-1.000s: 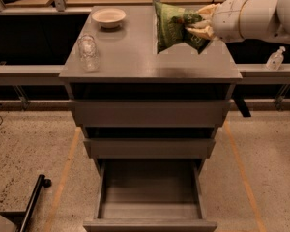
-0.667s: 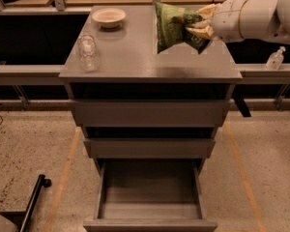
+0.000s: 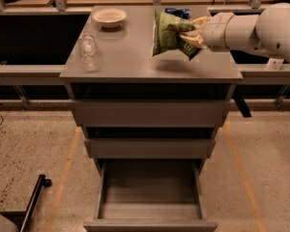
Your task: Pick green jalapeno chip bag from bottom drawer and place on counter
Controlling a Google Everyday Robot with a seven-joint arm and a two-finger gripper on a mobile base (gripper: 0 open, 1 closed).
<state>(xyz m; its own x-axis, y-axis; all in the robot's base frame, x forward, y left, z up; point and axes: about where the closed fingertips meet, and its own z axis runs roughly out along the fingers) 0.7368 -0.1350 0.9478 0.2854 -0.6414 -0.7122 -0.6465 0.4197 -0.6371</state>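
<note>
The green jalapeno chip bag [image 3: 167, 34] hangs upright just above the counter [image 3: 130, 57], over its right half. My gripper [image 3: 189, 36] reaches in from the right on a white arm and is shut on the bag's right edge. The bag casts a shadow on the counter below it. The bottom drawer [image 3: 150, 199] is pulled fully open at the foot of the cabinet and its inside shows nothing in it.
A clear glass jar [image 3: 88, 51] stands near the counter's left front edge. A pale bowl [image 3: 109, 17] sits at the back left. A blue packet [image 3: 176, 12] lies behind the bag at the back. The two upper drawers [image 3: 150, 129] stand slightly open. A black bar [image 3: 31, 204] lies on the floor at left.
</note>
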